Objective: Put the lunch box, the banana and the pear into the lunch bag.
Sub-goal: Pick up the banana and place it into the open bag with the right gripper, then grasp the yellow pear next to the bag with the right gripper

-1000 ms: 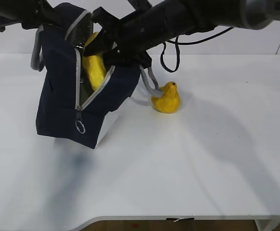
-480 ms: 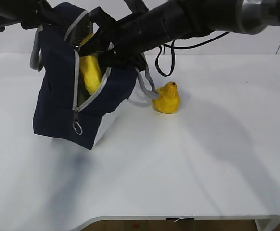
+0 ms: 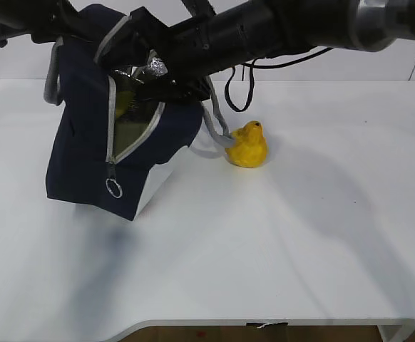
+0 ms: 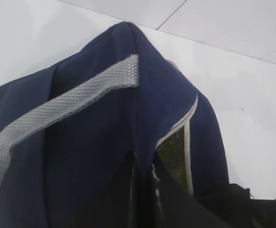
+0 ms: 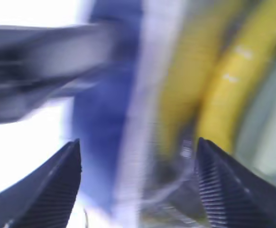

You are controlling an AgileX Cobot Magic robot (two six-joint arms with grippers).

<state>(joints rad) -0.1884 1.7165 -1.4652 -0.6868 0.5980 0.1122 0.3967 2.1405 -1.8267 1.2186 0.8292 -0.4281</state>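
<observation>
Exterior view: banana drop into the lunch bag, pear not yet packed.

Lunch bag (image 3: 93, 142) sits left on the white table (image 3: 300, 235), tilted, mouth unzipped, top fabric pinched shut-tight by the left gripper (image 4: 142, 190) in the left wrist view. Right arm (image 3: 264, 28) reaches across to the opening. Right wrist view is blurred, but the right gripper (image 5: 138, 185) shows jaws spread wide, nothing between them, with the banana (image 5: 223, 104) lying ahead inside the foil lining. Pear (image 3: 247, 146) stands on the table just right of the bag, touching or nearly touching a grey handle (image 3: 218, 132). Lunch box not visible, probably inside, can't confirm. To do it well: pull the right arm straight back without snagging the zipper edge, keep the left pinch holding the mouth open, then go for the pear.
</observation>
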